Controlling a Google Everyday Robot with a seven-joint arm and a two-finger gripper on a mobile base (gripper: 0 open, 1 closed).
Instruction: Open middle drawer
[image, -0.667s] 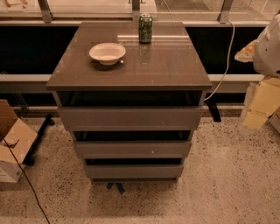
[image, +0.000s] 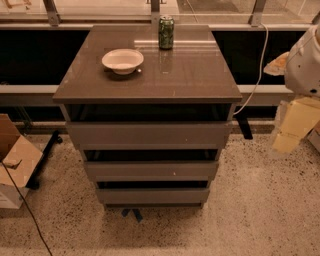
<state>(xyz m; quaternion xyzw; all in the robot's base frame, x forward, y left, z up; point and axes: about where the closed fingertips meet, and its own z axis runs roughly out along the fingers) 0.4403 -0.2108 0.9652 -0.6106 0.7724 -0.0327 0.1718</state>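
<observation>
The cabinet (image: 150, 85) stands on a speckled floor (image: 250, 210), its three grey-brown fronts stepped one below another. The middle drawer (image: 150, 170) sits between the top drawer (image: 149, 134) and the bottom drawer (image: 152, 195), with a dark gap above its upper edge. On the cabinet's top are a white bowl (image: 122, 60) near the left and a green can (image: 166, 32) at the back edge. The gripper (image: 295, 125) hangs at the right edge of the view under the white arm (image: 304, 62) — well apart from the drawer, touching nothing; it is wide open. A cardboard box (image: 12, 167) lies on the floor at the left.
</observation>
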